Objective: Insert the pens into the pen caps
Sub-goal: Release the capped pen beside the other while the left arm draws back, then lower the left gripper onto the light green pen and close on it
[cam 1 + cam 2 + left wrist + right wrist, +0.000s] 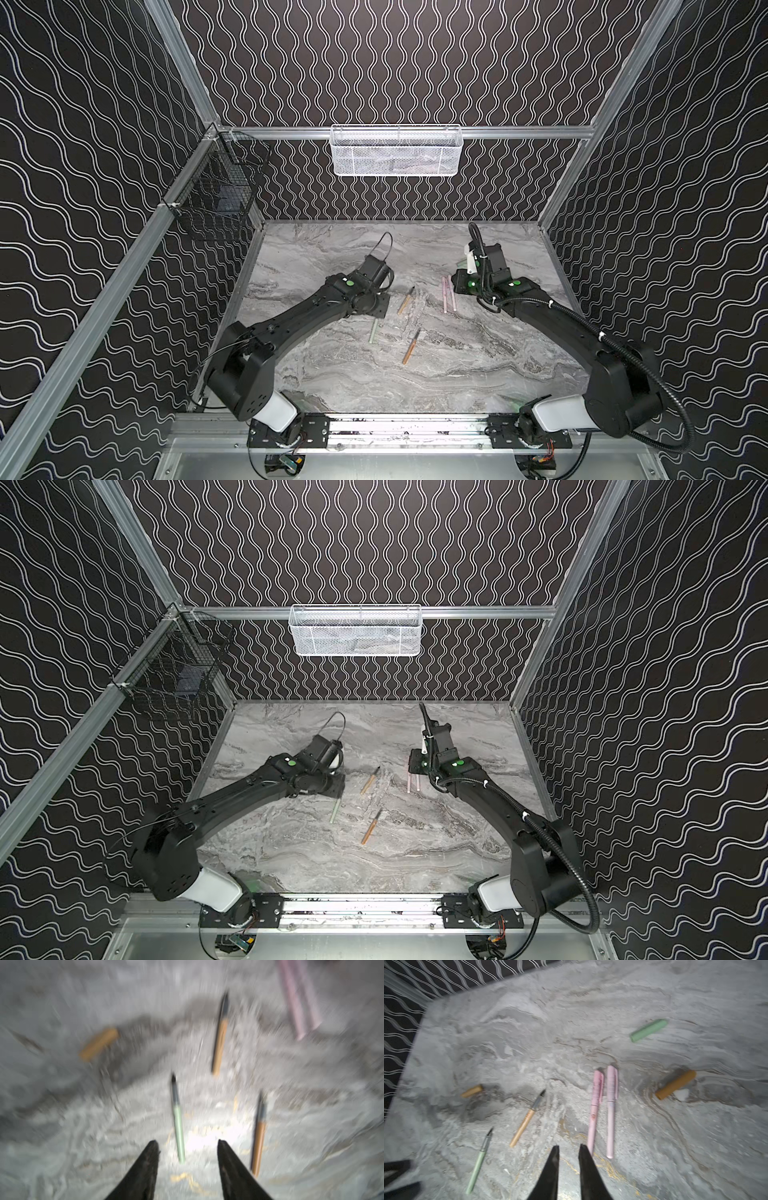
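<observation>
Notably, both pink pens (pixel 611 1109) capped; white basket (pixel 396 129) contents unclear.

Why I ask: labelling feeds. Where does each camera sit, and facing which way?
Top view: high over the aluminium base rail, looking down at the grey marbled tabletop; black left arm, right arm show.
Top view: beside it, facing alike; same tabletop, arms.
Left wrist: on the left arm, looking along its fingers at the pale green pen.
Right wrist: on the right arm, looking along its fingers at two pale pink pens.
Shared by wrist views: the green pen.
</observation>
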You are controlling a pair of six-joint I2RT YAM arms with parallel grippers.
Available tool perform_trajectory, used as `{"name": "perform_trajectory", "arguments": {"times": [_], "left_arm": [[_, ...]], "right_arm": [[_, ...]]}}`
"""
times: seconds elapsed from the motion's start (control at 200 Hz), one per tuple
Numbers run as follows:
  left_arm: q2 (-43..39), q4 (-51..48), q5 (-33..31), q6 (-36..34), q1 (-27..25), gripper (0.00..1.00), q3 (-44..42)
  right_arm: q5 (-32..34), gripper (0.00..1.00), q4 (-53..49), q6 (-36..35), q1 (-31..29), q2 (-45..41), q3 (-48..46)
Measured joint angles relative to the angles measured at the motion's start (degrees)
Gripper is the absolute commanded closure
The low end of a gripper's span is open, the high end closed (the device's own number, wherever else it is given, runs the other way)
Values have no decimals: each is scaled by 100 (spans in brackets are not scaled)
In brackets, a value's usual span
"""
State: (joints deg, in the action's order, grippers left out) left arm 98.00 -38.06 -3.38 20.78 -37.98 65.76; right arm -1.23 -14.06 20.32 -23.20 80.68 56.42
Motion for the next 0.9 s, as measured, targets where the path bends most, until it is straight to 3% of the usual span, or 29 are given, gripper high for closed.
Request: {"name": "perform_trajectory", "arguments": {"times": [0.335,0.445,0.621,0.901], "left_arm": [[785,-367,293,-2,-297,61,-195],[1056,-361,116,26,-391,68,-192],[1233,-282,-221,175,-382,69,-188],[1532,-138,-286,197,-396,80,-149]], "right_arm": [[-133,87,155,2,0,-262,-243],[-197,87,186,2,0,-278,-254],[-243,87,278,0,-4,-299,-291],[-254,88,321,0,-4,-337,-328]]}}
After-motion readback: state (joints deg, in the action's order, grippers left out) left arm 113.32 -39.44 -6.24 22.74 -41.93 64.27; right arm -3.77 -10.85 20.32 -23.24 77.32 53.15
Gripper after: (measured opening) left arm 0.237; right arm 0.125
